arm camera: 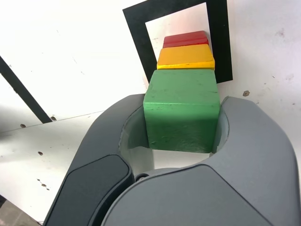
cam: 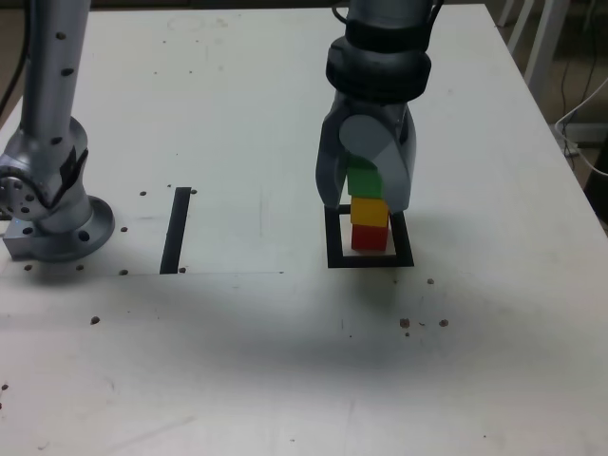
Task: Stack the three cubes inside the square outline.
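Open table (cam: 285, 361) surrounds the cube stack (cam: 370, 223); only the arm's base (cam: 52, 223) stands far off.

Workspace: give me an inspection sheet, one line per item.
Surface: white table, scuffed, with small dark specks or holes.
Job's things: red cube sits inside the square outline; yellow cube rests on it; green cube is at the top of the stack.
Clutter: a narrow black strip lies flat towards the exterior view's left; nothing else seen.
Grippers: gripper has its jaws closed on the green cube's sides; whether that cube already rests on the yellow one cannot be told.
Cables: white cable beyond the table's right edge in the exterior view.
Surroundings: arm base mounted at the exterior view's left.
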Robot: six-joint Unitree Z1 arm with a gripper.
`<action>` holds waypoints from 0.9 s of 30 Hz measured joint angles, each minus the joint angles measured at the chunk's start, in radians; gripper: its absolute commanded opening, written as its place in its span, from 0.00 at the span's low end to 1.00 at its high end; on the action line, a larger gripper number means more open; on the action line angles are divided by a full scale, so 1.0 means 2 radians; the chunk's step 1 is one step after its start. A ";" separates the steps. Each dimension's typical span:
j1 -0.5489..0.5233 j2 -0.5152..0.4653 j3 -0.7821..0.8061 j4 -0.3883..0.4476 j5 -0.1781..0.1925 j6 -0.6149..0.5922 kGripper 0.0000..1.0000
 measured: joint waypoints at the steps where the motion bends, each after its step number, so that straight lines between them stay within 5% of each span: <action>1: 0.000 0.001 0.001 0.000 0.000 0.001 0.72; 3: 0.000 0.001 0.002 0.000 0.000 0.002 0.90; 6: 0.000 0.003 0.006 0.000 0.002 0.003 0.99; 17: 0.000 -0.001 0.010 0.000 0.009 0.003 0.99; 27: 0.001 -0.083 0.054 -0.004 0.037 -0.010 0.99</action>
